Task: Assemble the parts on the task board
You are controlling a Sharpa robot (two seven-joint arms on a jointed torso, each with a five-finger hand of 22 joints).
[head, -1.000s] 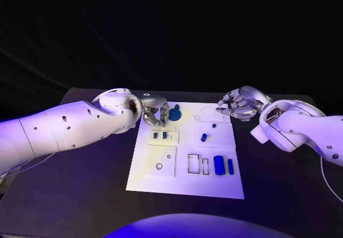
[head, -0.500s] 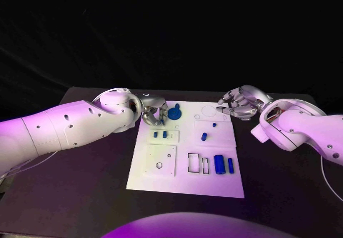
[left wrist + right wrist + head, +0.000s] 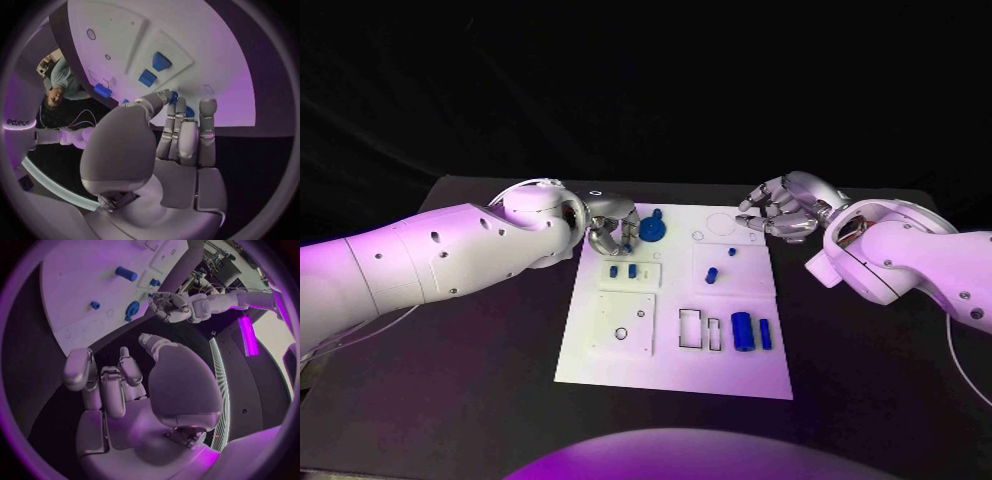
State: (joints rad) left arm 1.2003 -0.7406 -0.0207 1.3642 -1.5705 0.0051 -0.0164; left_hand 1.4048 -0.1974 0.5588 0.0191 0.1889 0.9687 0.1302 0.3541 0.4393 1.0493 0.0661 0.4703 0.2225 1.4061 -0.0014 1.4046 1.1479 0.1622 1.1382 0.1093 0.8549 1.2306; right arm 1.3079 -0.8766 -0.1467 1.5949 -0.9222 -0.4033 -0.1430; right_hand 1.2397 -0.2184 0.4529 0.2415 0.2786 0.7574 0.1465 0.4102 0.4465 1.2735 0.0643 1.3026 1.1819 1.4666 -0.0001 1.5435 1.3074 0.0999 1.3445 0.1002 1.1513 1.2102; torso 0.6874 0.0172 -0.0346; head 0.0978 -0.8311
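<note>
The white task board (image 3: 675, 355) lies in the middle of the black table. My left hand (image 3: 607, 230) is at the board's far left corner and has a round blue part (image 3: 651, 232) just beside its fingertips; in the left wrist view a bit of this blue part (image 3: 174, 96) shows between the fingers of the left hand (image 3: 181, 135). My right hand (image 3: 783, 213) hovers by the board's far right corner, fingers curled in with nothing in them. The right wrist view shows the right hand (image 3: 112, 385) curled too, and the round blue part (image 3: 132, 308) beside the left hand (image 3: 169, 306).
Two small blue parts (image 3: 623, 271) sit in a recessed plate on the board's left half. Two more blue parts (image 3: 711, 277) lie right of centre. A thick blue cylinder (image 3: 743, 332) and a thin one (image 3: 766, 334) lie near the right edge, beside rectangular slots (image 3: 691, 329).
</note>
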